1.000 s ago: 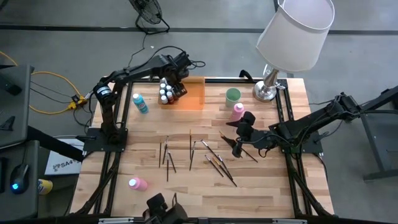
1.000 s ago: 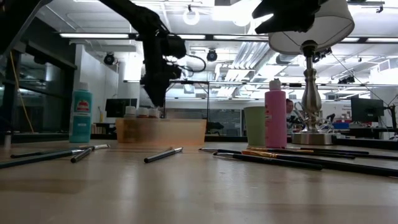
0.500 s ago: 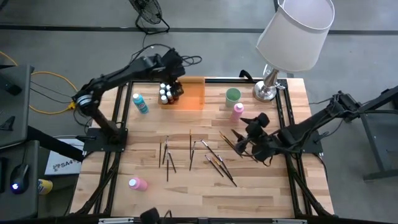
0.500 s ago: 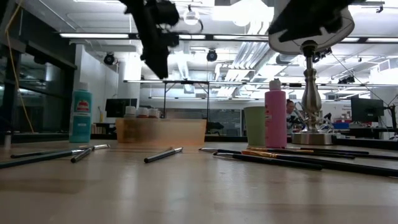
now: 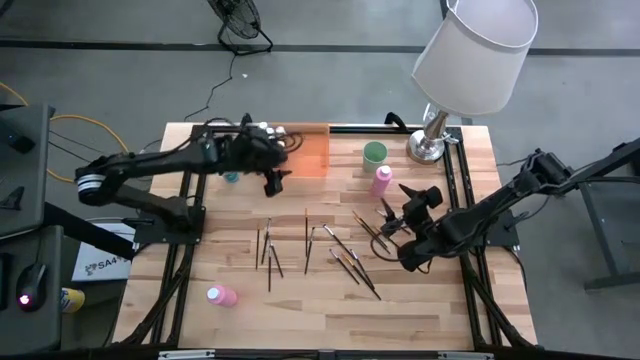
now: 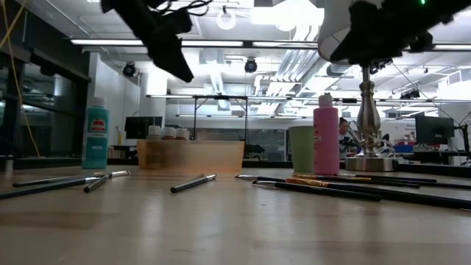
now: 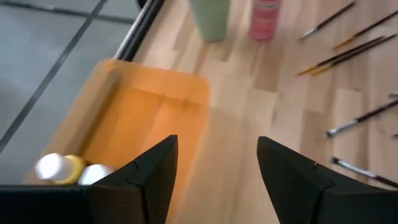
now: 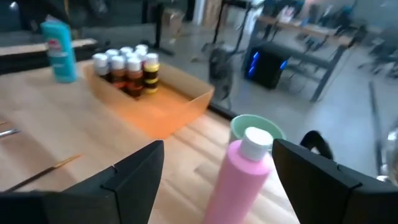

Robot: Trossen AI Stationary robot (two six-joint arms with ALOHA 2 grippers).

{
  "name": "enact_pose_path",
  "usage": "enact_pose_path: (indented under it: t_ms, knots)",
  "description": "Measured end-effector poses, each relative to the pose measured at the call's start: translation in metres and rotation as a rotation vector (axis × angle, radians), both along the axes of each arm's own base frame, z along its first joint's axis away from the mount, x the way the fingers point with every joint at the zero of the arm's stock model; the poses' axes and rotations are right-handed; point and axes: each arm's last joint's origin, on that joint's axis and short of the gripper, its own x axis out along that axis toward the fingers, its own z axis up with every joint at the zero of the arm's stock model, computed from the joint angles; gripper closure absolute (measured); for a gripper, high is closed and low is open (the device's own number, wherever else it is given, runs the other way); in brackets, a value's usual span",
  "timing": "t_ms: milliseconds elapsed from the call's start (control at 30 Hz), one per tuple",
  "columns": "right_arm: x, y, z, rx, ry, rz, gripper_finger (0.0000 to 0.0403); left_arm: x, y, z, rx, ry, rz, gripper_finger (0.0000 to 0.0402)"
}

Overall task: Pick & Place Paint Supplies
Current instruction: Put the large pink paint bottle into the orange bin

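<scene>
Bare wood point(image 5: 430, 310) surrounds scattered paintbrushes point(image 5: 345, 258); both arms' fingers spread

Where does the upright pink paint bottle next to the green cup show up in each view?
High view: pink paint bottle, just below the green cup, right of the orange tray.
Low view: right of centre, overlapping the cup.
Left wrist view: top edge, beside the cup.
Right wrist view: foreground, before the cup.
Shared landmark: the green cup.
</scene>
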Motion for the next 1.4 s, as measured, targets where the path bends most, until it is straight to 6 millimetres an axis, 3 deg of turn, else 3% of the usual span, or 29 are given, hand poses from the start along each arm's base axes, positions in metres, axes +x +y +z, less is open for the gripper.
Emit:
enact_pose_path:
  t_ms: [267, 500, 667, 933, 1233, 1400]
  knots:
    - [-0.022, -0.013, -0.048, -0.032, -0.129, -0.074, 0.0110, -0.018, -0.026, -0.020, 0.012, -0.083, -0.070, 0.0188]
    - [-0.033, -0.027, -0.065, -0.059, -0.171, -0.131, 0.0110, -0.020, -0.037, -0.035, 0.002, -0.085, -0.125, 0.0188]
    - [-0.036, -0.027, -0.061, -0.106, -0.193, -0.125, 0.0110, -0.020, -0.039, -0.044, -0.037, -0.106, -0.182, 0.0188]
    - [-0.034, -0.030, -0.043, 0.084, -0.037, -0.066, 0.0110, -0.020, -0.040, -0.052, -0.055, -0.143, -0.213, 0.0188]
    - [-0.025, -0.057, -0.014, 0.153, 0.125, 0.074, 0.0110, -0.020, -0.041, -0.054, -0.083, -0.152, -0.234, 0.0188]
    - [-0.030, -0.074, -0.003, 0.200, 0.151, 0.121, 0.0110, -0.021, -0.042, -0.055, -0.105, -0.139, -0.244, 0.0188]
